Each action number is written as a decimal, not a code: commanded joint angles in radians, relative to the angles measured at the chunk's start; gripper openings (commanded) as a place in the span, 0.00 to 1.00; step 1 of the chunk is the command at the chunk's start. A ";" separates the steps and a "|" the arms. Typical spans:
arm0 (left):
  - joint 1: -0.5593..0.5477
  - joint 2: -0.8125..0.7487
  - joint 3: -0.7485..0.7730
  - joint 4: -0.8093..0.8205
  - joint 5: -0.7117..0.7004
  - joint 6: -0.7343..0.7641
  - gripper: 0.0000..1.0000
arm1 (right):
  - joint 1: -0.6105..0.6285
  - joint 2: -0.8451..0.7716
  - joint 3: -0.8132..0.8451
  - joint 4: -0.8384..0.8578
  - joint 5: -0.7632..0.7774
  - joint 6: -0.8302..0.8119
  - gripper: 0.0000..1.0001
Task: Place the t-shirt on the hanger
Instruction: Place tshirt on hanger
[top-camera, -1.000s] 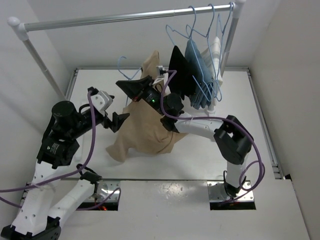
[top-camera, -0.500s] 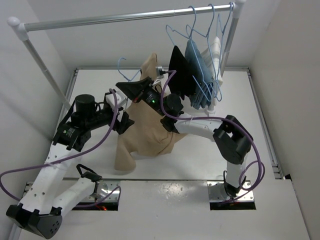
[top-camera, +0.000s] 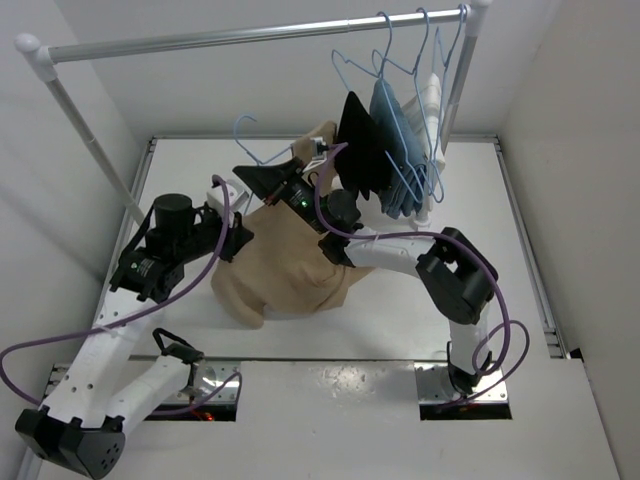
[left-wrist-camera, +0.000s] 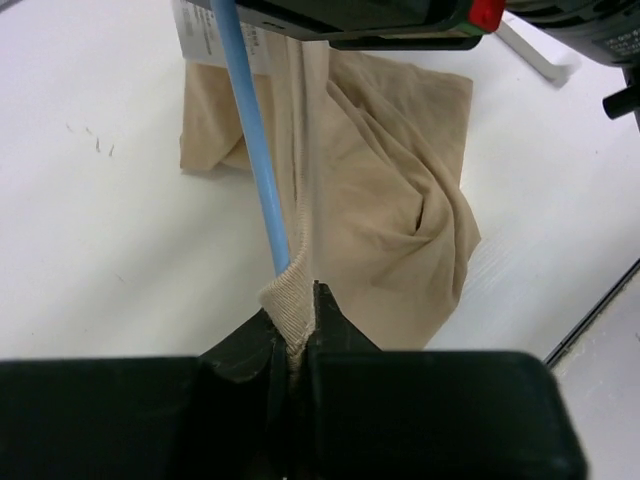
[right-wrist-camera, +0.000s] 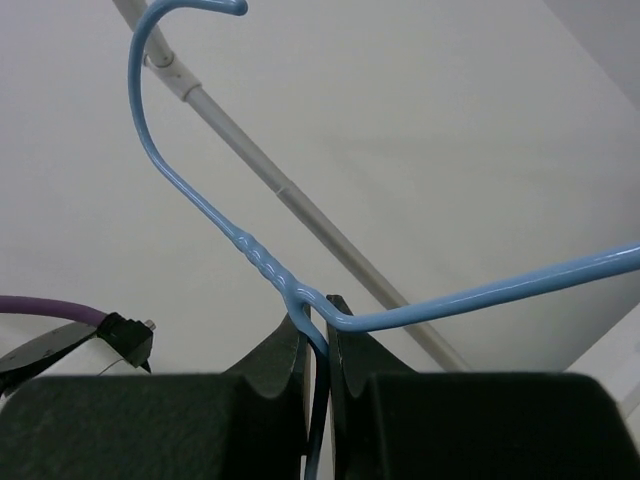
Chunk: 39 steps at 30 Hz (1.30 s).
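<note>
Just beside the t-shirt (top-camera: 285, 270), a black garment (top-camera: 360, 140) hangs from the rail (top-camera: 250, 33).

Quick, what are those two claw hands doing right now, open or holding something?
Left gripper: fingers closed on the ribbed edge of the t-shirt.
Right gripper: fingers closed on the hanger, just below its hook.
</note>
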 joint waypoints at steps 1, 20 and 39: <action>-0.022 -0.039 -0.004 0.051 0.005 -0.030 0.00 | 0.010 -0.013 0.033 -0.005 0.035 0.027 0.00; -0.004 -0.125 0.018 0.080 -0.304 0.036 0.00 | -0.008 0.035 0.119 -0.263 -0.174 0.015 1.00; 0.043 -0.125 0.009 0.061 -0.342 0.006 0.00 | 0.001 -0.284 0.151 -0.773 0.003 -0.502 1.00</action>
